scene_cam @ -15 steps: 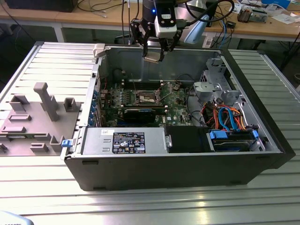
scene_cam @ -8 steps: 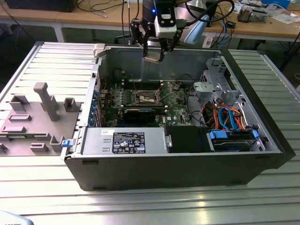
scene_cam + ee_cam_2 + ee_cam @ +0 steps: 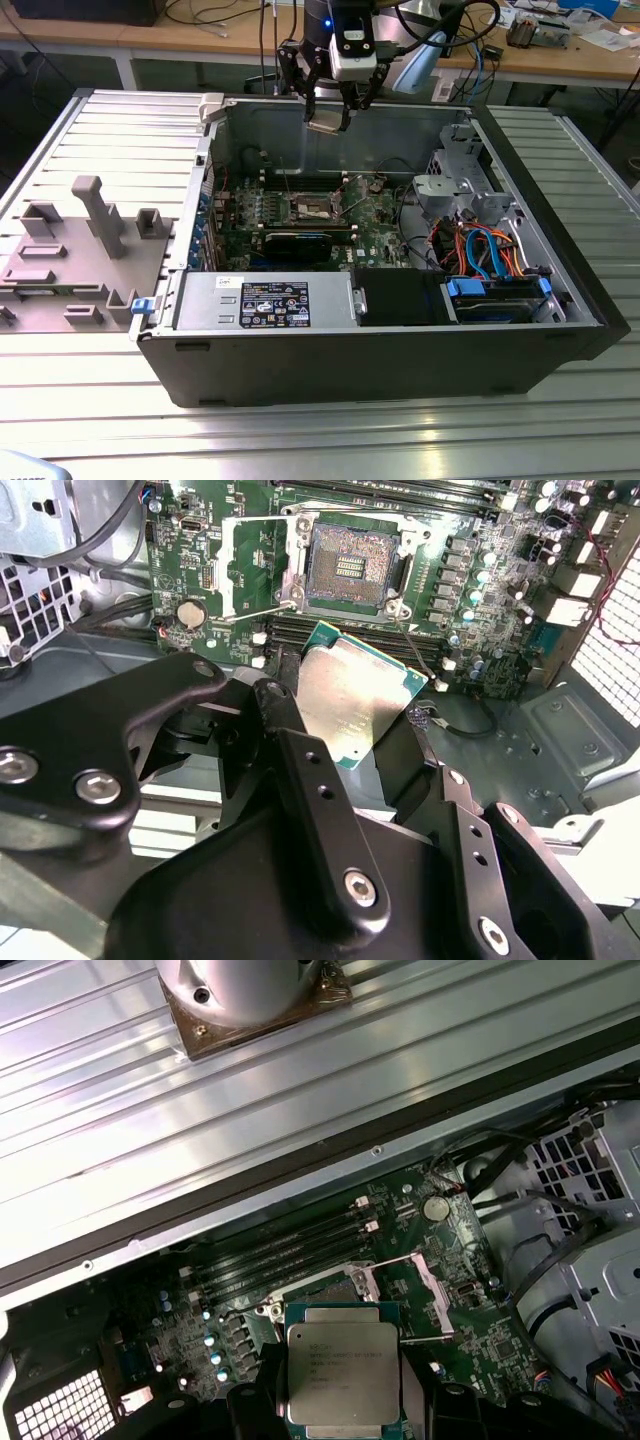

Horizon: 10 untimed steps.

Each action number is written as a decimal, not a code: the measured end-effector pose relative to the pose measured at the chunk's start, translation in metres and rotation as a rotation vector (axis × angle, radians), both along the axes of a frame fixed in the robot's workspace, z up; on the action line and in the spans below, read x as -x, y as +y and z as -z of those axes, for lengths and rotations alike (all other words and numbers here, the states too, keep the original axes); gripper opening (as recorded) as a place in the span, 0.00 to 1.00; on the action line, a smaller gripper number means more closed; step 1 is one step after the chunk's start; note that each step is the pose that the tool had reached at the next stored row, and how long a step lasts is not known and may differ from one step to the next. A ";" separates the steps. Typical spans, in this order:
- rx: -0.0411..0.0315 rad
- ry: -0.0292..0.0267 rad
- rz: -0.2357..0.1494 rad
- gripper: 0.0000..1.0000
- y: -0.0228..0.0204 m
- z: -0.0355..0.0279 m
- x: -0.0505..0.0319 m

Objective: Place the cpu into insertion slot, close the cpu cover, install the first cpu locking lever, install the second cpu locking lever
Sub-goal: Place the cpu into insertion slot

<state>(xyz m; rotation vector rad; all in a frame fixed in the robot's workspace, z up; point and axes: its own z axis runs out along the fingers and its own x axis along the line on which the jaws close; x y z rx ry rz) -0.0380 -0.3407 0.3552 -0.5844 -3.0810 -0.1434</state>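
My gripper hangs above the open computer case, over its back wall, shut on the cpu. In both wrist views the cpu shows as a silvery square chip with a green rim, clamped by two edges between the black fingers. Below it on the green motherboard lies the insertion slot, its dark pin field bare. The cpu cover stands swung open beside the slot, and thin wire levers are raised around it. In the first wrist view the cpu partly hides the slot.
The case lies on a ribbed metal table. A power supply fills its near side, and a drive cage with orange and blue cables its right. Long memory slots run beside the socket. A grey fixture block sits at the exterior view's left.
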 end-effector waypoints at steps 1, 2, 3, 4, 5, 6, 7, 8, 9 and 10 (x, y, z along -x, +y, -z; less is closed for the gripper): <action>0.0000 0.0000 0.001 0.55 0.0000 0.0000 0.0000; 0.0000 0.0000 0.001 0.55 0.0000 0.0000 0.0000; 0.0000 0.0000 0.002 0.55 0.0000 0.0000 0.0000; 0.0000 0.0000 0.002 0.55 0.0000 0.0000 0.0000; 0.0000 0.0000 0.003 0.55 0.0000 0.0000 0.0000; 0.0000 0.0000 0.004 0.55 0.0000 0.0000 0.0000; 0.0000 0.0000 0.004 0.55 0.0000 0.0000 0.0000; 0.0000 0.0000 0.004 0.55 0.0000 0.0000 0.0000; 0.0000 0.0000 0.005 0.55 0.0000 0.0000 0.0000; 0.0000 0.0000 0.006 0.55 0.0000 0.0000 0.0000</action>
